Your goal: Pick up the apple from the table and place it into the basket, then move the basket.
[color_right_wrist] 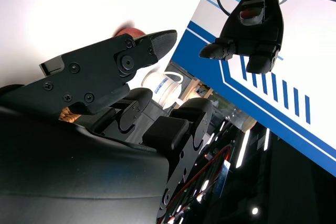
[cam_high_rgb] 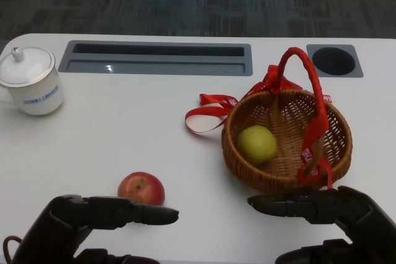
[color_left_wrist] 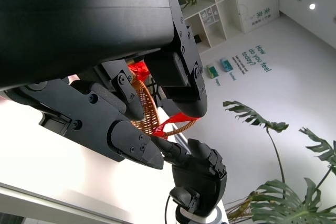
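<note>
White table (cam_high_rgb: 124, 134): red apple (cam_high_rgb: 142, 188) beside left robot hand (cam_high_rgb: 93, 217)

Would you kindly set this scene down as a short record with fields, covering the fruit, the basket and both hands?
red apple: on the table, outside the basket, just beyond the left hand
basket: wicker, red-wrapped handle and ribbon, on the table's right side
green apple: inside the basket
left hand: holds nothing, fingers pointing right
right hand: holds nothing, fingers pointing left, near the basket's front rim
cup: white, lidded, far left
</note>
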{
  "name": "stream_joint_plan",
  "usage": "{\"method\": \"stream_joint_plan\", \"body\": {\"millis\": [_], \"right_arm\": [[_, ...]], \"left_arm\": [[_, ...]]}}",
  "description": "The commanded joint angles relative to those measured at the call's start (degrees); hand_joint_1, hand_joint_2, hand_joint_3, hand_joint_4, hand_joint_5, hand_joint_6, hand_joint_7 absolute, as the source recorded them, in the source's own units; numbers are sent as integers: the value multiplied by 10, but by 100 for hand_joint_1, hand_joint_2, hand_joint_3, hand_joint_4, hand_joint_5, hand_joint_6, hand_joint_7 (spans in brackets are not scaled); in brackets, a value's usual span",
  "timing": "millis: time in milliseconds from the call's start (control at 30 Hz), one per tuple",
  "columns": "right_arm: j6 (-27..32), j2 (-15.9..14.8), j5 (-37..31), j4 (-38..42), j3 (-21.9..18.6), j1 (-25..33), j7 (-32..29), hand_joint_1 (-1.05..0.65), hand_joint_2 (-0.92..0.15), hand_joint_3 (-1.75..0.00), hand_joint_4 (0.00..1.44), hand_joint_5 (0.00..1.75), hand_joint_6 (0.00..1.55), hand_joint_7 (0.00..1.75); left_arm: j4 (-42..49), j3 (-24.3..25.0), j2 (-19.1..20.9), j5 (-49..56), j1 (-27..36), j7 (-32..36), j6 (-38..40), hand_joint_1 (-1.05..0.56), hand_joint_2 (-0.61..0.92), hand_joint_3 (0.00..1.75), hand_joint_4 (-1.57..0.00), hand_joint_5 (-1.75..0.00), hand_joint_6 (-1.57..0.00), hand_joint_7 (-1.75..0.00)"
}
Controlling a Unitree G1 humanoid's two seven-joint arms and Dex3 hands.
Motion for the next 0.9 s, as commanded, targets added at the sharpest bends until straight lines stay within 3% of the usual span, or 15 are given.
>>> {"method": "stream_joint_plan", "body": {"millis": [33, 500, 900], "right_arm": [[1, -8, 7, -4, -3, 1, -1, -24, -80, 0, 80, 0, 75, 0], [-3, -7, 6, 1, -7, -2, -2, -24, -79, 0, 80, 0, 75, 0], [-2, -5, 3, -2, -6, 0, -2, -24, -80, 0, 80, 0, 75, 0]], "left_arm": [[-3, 4, 4, -2, 2, 4, -3, -23, 72, 0, -105, 0, -97, 0], [0, 8, 2, 8, 2, 8, -12, -24, 72, 0, -103, 0, -96, 0], [5, 61, 1, 130, -25, 86, -72, -42, 71, 0, -85, 0, -78, 0]]}}
